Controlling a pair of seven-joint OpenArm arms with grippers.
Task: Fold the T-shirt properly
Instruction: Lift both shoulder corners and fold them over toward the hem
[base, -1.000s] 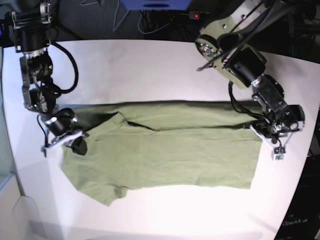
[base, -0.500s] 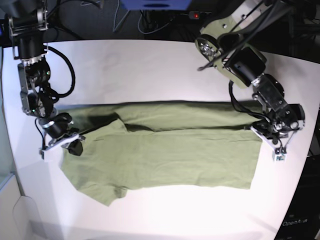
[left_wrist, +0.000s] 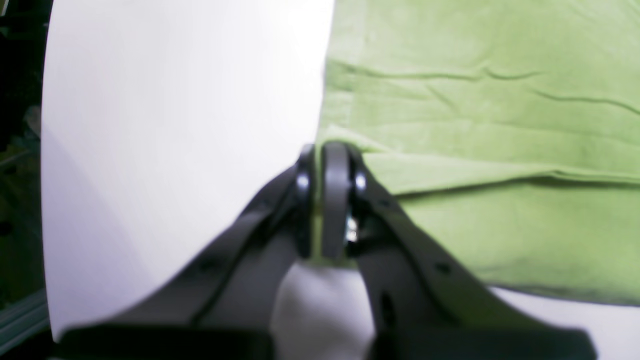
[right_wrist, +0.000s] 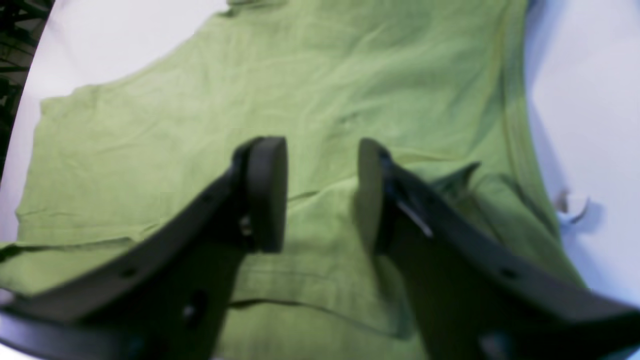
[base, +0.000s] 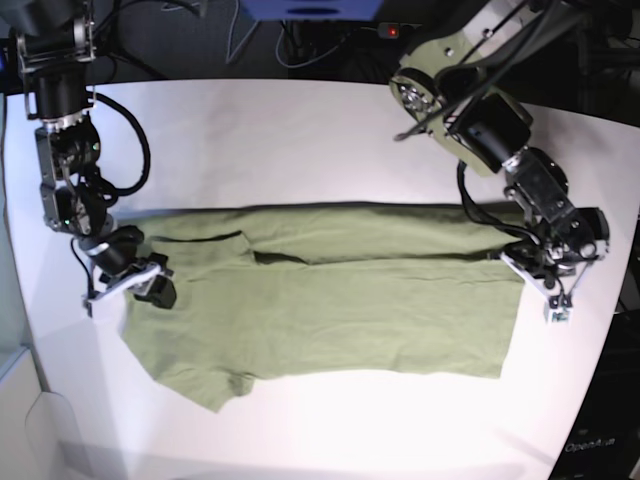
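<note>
White, smooth tabletop (base: 300, 130) carries the plain olive-green T-shirt (base: 330, 300), spread flat across its middle, with dark equipment beyond the far edge. The left gripper (left_wrist: 327, 150) is clamped on the shirt's right edge; the right gripper (right_wrist: 322, 192) hangs spread and empty over its left end.

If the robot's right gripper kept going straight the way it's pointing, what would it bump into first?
Most likely the T-shirt. The right gripper has its jaws apart, pointing down over the green cloth, with nothing else between them. How high it hangs is hard to tell.

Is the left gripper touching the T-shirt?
Touching. The left wrist view shows the left gripper shut, pinching the T-shirt edge.
</note>
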